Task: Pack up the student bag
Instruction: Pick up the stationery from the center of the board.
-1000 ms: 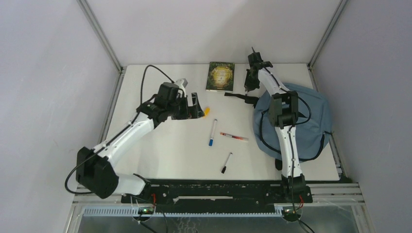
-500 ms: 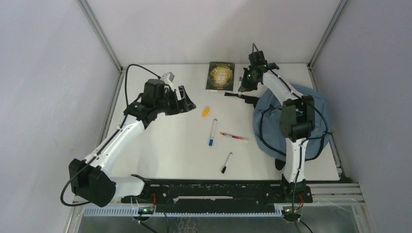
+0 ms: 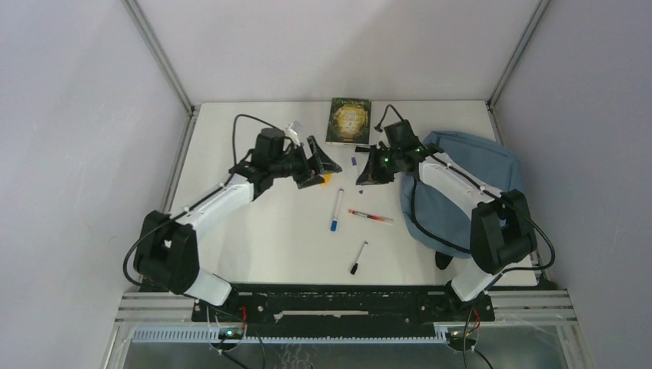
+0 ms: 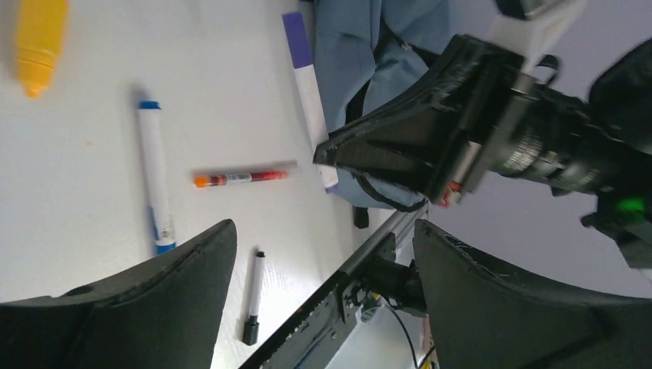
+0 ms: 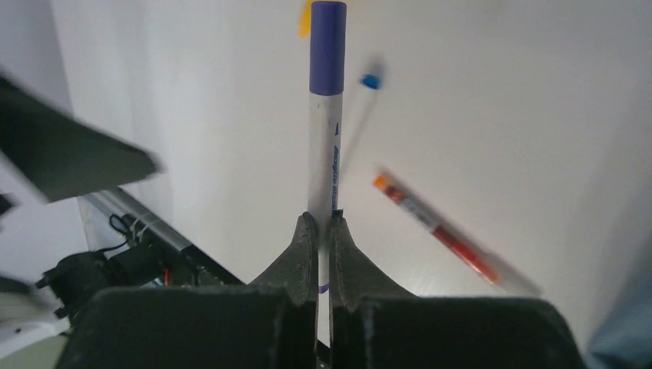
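The blue-grey student bag point(image 3: 470, 192) lies at the right of the table; its edge shows in the left wrist view point(image 4: 384, 46). My right gripper point(image 3: 364, 172) is just left of the bag, above the table. It is shut on a white marker with a purple cap point(image 5: 324, 146), which sticks out ahead of the fingers. The marker also shows in the left wrist view point(image 4: 307, 84). My left gripper point(image 3: 323, 171) is open and empty, facing the right gripper from close by, above a yellow item point(image 3: 327, 179).
A dark green book point(image 3: 350, 121) lies at the back. A blue-capped marker point(image 3: 337, 209), a red pen point(image 3: 370, 217) and a black-capped marker point(image 3: 359, 257) lie in the middle. The frame rail point(image 3: 346, 296) runs along the near edge.
My right gripper has come forward and left from beside the book to the middle of the table. My left gripper pulled back left, then swung right to face it.
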You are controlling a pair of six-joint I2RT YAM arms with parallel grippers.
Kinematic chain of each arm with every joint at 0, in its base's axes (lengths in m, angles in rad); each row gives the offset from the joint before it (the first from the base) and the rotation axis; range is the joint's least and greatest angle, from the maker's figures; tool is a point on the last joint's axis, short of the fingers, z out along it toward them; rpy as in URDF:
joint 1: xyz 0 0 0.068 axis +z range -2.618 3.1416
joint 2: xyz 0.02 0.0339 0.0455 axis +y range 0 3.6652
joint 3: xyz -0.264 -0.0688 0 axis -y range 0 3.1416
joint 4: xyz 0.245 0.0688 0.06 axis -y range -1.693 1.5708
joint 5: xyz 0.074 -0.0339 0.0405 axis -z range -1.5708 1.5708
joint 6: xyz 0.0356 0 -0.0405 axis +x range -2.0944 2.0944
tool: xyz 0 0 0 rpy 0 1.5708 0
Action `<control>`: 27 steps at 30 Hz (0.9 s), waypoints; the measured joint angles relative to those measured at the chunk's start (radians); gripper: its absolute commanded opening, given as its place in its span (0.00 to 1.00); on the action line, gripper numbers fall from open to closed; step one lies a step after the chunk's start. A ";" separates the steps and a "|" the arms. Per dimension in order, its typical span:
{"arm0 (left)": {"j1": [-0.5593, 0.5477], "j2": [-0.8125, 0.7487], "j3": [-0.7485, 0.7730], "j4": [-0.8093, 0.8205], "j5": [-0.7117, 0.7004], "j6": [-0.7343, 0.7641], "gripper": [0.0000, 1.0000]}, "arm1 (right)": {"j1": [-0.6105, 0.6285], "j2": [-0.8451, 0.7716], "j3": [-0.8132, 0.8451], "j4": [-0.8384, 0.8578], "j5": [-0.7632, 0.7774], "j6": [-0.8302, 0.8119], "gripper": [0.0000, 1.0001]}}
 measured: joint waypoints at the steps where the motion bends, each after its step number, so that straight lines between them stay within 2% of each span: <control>1: -0.014 0.020 0.000 0.014 0.002 -0.018 0.85 | 0.016 -0.010 0.000 0.013 -0.007 0.005 0.00; 3: -0.042 0.058 0.000 0.050 0.007 -0.053 0.78 | 0.043 -0.023 0.000 0.040 -0.022 0.013 0.00; 6: -0.064 0.100 0.000 0.090 0.016 -0.098 0.75 | 0.066 -0.027 0.000 0.068 -0.048 0.024 0.00; 13: -0.064 0.150 0.000 0.153 0.005 -0.166 0.58 | 0.094 -0.027 0.000 0.072 -0.064 0.034 0.00; 20: -0.067 0.165 -0.007 0.184 -0.024 -0.210 0.48 | 0.137 -0.036 0.000 0.072 -0.072 0.041 0.00; 22: -0.067 0.167 -0.012 0.190 -0.030 -0.220 0.38 | 0.145 -0.037 0.000 0.072 -0.072 0.045 0.00; 25: -0.071 0.182 -0.012 0.195 -0.034 -0.234 0.13 | 0.150 -0.043 0.000 0.071 -0.067 0.055 0.00; 27: -0.071 0.192 -0.012 0.193 -0.037 -0.241 0.02 | 0.151 -0.050 0.000 0.068 -0.058 0.059 0.00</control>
